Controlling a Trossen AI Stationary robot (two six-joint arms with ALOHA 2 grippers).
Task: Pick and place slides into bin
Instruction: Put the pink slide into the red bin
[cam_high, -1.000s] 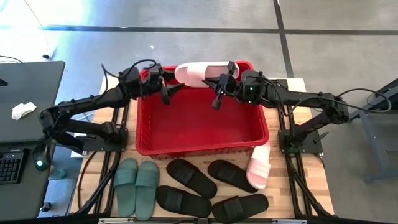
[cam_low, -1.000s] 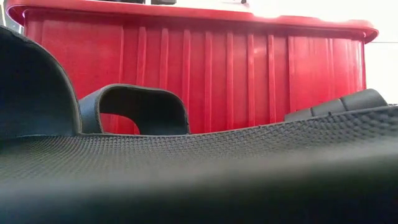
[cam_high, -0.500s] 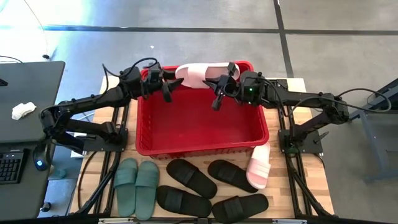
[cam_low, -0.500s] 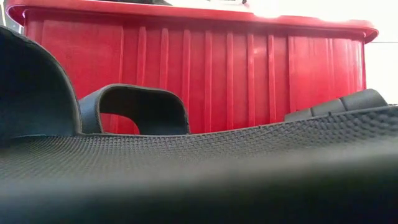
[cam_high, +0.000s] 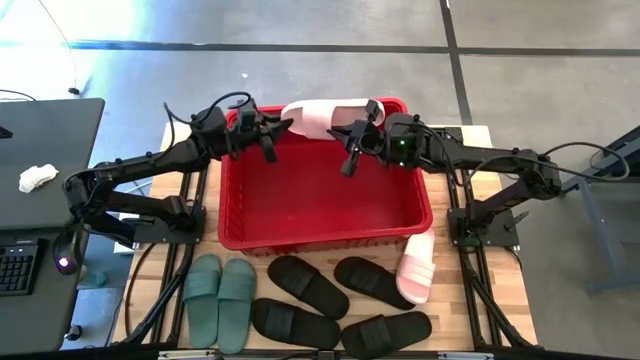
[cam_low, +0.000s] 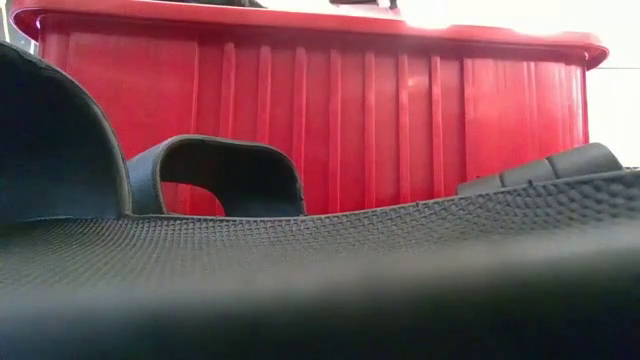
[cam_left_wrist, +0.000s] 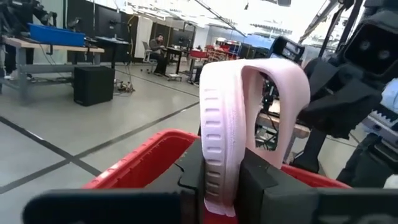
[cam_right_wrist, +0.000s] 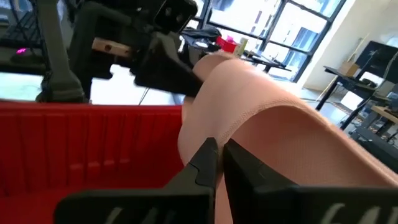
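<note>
A pale pink slide hangs over the far rim of the red bin, held between both grippers. My left gripper is shut on the slide's left end, and my right gripper is shut on it at the strap. The second pink slide leans against the bin's near right wall. A sage green pair and several black slides lie flat on the table in front of the bin. In the low view a black sole fills the foreground before the bin's wall. My left gripper pinches the end of the pink slide's sole between its two fingers, one on each face. It comes in about level from the table's left. The slide is clear of the bin and stretches away toward the other arm, its strap arching off to one side. My right gripper has its shut fingers on the pink slide's wide strap, coming from the table's right. The fingers themselves hide the place of contact. The slide is lifted clear above the bin's far rim.
The bin's red floor shows between the arms. A dark desk with a keyboard and a crumpled white cloth stands left of the table. The black slides and the green pair take up the table's near strip.
My left gripper has moved a little toward the pink slide's left end and has shut on it. The slide has stayed over the bin's far rim, and my right gripper has kept its hold.
</note>
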